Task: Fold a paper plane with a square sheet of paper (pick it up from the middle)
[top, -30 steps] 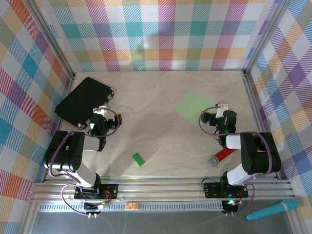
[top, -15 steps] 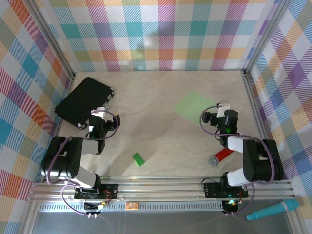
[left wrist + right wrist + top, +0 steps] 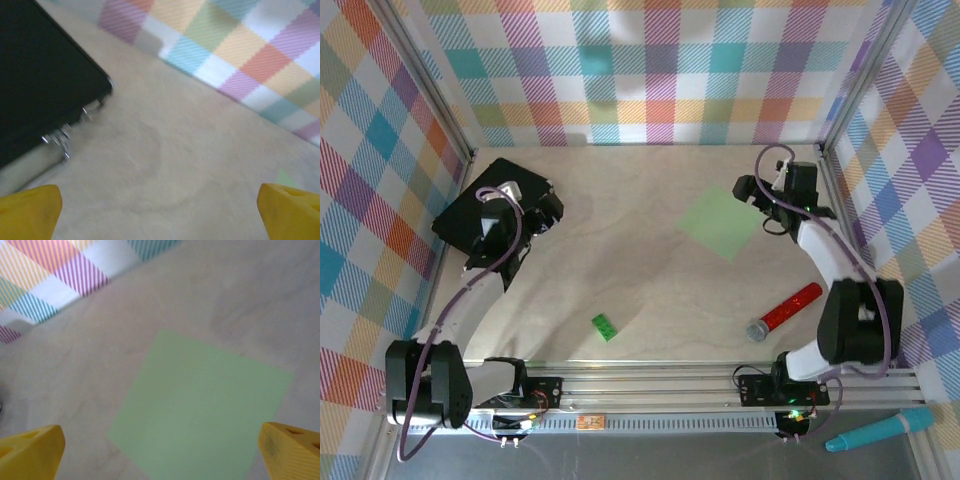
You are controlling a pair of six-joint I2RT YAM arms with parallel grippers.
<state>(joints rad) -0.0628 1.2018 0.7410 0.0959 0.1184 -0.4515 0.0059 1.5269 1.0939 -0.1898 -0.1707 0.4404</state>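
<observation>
The square sheet of paper (image 3: 722, 222) is pale green and lies flat, unfolded, on the table right of centre. In the right wrist view the sheet (image 3: 200, 410) spreads out below and between my yellow fingertips (image 3: 30, 452). My right gripper (image 3: 757, 207) stands open just off the sheet's right corner, above it, holding nothing. My left gripper (image 3: 542, 212) is open far to the left, at the right edge of a flat black case (image 3: 485, 210). Bare table shows between its yellow fingertips (image 3: 290, 210), with the black case (image 3: 40, 75) at upper left.
A small bright-green toy brick (image 3: 605, 327) lies near the front, left of centre. A red marker with a grey cap (image 3: 785, 310) lies at front right. A teal pen (image 3: 880, 430) rests outside the rail. Plaid walls (image 3: 650, 70) close in three sides.
Both arms have stretched away from their bases toward the back. The left gripper went up to the black case; the right gripper swung up to the paper's right corner. Both stayed open.
</observation>
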